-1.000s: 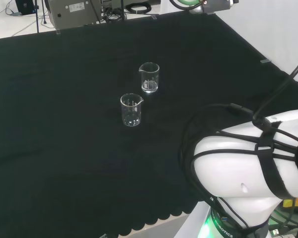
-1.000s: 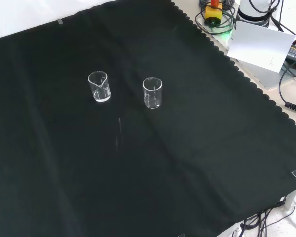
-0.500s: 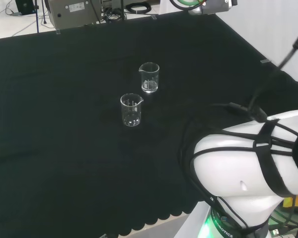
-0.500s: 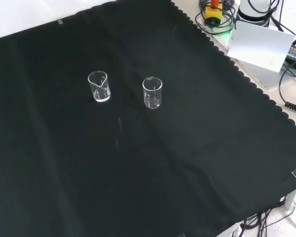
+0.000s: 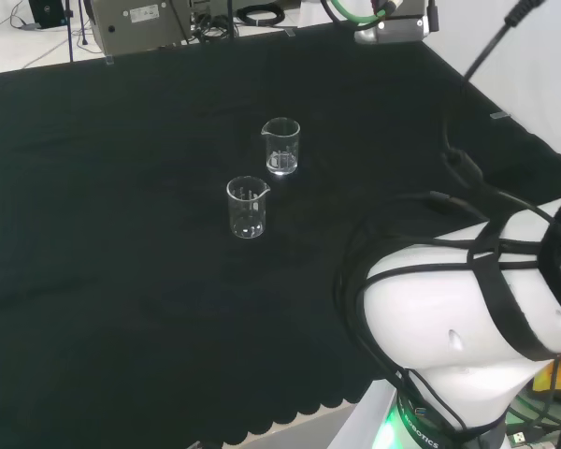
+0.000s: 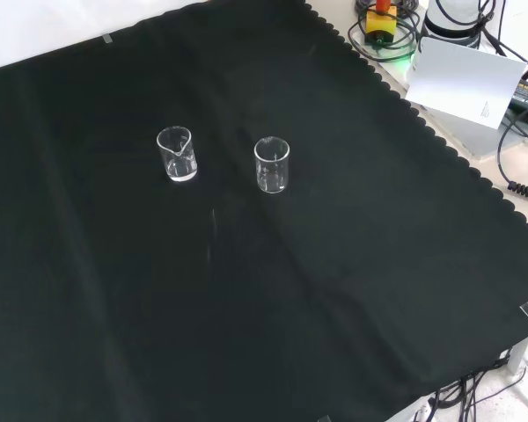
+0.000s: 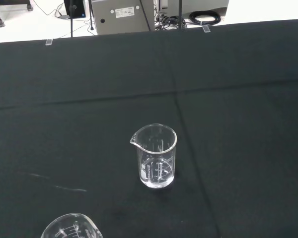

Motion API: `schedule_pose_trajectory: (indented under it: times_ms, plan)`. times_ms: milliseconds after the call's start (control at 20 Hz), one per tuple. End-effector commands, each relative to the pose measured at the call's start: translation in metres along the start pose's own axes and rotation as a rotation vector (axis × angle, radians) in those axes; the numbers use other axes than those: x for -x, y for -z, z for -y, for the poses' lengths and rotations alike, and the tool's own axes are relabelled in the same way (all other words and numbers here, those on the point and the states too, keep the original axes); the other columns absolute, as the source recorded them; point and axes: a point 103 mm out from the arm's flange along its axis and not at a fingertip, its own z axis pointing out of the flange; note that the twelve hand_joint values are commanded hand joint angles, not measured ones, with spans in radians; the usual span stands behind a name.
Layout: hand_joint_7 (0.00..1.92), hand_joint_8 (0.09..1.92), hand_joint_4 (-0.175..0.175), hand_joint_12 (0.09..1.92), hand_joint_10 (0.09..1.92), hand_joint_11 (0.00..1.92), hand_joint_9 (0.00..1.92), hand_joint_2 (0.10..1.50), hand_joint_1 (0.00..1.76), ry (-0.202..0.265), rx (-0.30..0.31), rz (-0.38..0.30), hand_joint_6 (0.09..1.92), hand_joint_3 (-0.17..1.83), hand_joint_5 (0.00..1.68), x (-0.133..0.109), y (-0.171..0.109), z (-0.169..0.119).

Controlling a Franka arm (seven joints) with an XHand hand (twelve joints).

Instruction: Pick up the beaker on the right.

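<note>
Two clear glass beakers stand upright and near each other on the black cloth of the table (image 5: 93,281). In the head view the right-hand beaker (image 5: 281,147) stands farther off and to the right of the other beaker (image 5: 247,207), with the white arm link (image 5: 449,327) low at the right. In the front view they stand side by side, the other beaker (image 6: 272,164) at the right. In the wrist view one beaker (image 7: 155,155) stands ahead of the robot hand's camera, upright with its spout to one side, and looks empty; a second rim (image 7: 69,228) shows nearer. Judging from this, the target lies forward of the robot hand, well apart. Whether the robot hand is wide or closed I cannot tell.
</note>
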Motion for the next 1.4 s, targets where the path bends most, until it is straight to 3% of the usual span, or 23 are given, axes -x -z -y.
schedule_pose_trajectory:
  times_ms: [50, 300, 650, 1100, 1400]
  plan:
    - [0.11, 0.58, -0.042, 1.38, 0.67, 0.11, 0.29, 1.1, 0.45, 0.027, -0.039, -0.052, 0.09, 0.25, 0.39, 0.008, -0.056, -0.046]
    - [0.15, 0.63, -0.041, 1.38, 0.67, 0.13, 0.36, 0.94, 0.61, 0.086, -0.046, -0.101, 0.09, 0.33, 0.4, 0.009, -0.09, -0.095]
    - [0.15, 0.66, -0.042, 1.39, 0.68, 0.14, 0.38, 0.76, 0.74, 0.122, -0.09, -0.115, 0.09, 0.51, 0.39, 0.007, -0.148, -0.146]
    - [0.22, 0.72, -0.063, 1.38, 0.68, 0.2, 0.44, 0.64, 0.83, 0.159, -0.114, -0.215, 0.09, 0.59, 0.4, 0.012, -0.203, -0.172]
    - [0.14, 0.71, -0.062, 1.38, 0.67, 0.15, 0.35, 0.62, 0.83, 0.168, -0.11, -0.25, 0.09, 0.62, 0.37, 0.022, -0.224, -0.18]
